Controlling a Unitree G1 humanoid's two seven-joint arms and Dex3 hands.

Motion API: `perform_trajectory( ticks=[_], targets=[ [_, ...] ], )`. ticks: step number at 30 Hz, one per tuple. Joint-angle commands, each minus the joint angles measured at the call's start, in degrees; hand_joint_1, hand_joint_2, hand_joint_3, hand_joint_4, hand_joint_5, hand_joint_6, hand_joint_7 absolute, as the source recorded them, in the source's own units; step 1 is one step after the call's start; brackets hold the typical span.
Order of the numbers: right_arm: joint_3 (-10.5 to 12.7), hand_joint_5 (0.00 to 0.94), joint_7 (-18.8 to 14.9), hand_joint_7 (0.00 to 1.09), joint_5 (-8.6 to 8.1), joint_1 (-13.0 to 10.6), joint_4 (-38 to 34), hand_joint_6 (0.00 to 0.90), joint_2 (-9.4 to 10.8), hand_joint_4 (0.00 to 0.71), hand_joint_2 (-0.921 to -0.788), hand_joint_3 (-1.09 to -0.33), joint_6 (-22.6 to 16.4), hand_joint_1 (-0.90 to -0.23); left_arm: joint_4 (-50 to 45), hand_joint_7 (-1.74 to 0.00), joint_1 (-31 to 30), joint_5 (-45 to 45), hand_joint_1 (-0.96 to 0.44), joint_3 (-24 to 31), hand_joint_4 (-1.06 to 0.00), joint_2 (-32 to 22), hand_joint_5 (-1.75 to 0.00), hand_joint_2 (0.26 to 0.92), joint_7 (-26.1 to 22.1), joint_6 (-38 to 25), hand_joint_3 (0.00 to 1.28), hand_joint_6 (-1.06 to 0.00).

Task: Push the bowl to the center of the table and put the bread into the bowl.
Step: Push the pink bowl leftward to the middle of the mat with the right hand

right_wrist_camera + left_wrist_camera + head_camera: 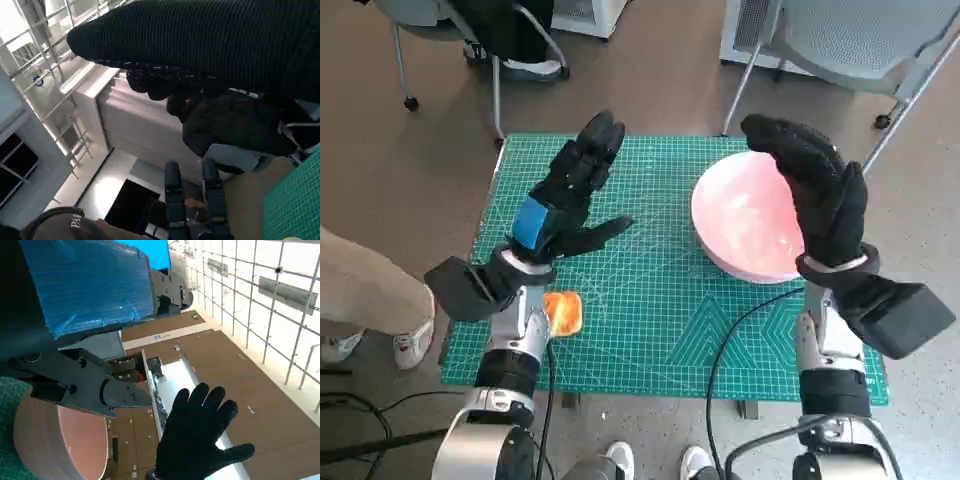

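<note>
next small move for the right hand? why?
Probably lower the right hand against the far-right side of the pink bowl and nudge it toward the centre of the green mat. The bowl sits right of centre, both hands hold nothing, and the bread lies at the near left.

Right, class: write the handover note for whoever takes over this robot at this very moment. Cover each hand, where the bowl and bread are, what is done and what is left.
Left hand: open, fingers spread, raised over the green cutting mat, holding nothing.
Right hand: open, raised above the pink bowl, not gripping it; contact cannot be told.
Bowl: upright and empty, at the mat's far right, not at the centre.
Bread: on the mat near its left front edge, beside the left forearm, untouched.
Done: nothing visibly completed.
Left: push the bowl to the centre, then pick up the bread and put it in.
</note>
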State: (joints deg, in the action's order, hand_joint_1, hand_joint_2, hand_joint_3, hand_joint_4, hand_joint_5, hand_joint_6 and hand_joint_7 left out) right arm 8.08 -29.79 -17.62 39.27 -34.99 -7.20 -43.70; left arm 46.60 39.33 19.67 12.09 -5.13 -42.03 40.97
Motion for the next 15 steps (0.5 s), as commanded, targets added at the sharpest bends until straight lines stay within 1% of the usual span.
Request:
perform_trajectory(
  ticks=[1,15],
  targets=[
    [0.0,0.000,0.3,0.52,0.62,-1.4,-0.4,0.005,0.1,0.162,-0.921,-0.772,0.6,-0.662,-0.1,0.00,-0.2,0.0,-0.08,-0.2,-0.04,-0.4,0.00,0.921,0.1,-0.3,0.21,-0.16],
    [-0.1,0.000,0.1,0.52,0.64,-1.5,-0.6,0.004,0.1,0.162,-0.921,-0.772,0.4,-0.659,-0.1,0.00,-0.5,-0.3,-0.11,-0.3,-0.04,-0.4,0.00,0.921,0.7,-0.5,0.21,-0.16]
  ],
)
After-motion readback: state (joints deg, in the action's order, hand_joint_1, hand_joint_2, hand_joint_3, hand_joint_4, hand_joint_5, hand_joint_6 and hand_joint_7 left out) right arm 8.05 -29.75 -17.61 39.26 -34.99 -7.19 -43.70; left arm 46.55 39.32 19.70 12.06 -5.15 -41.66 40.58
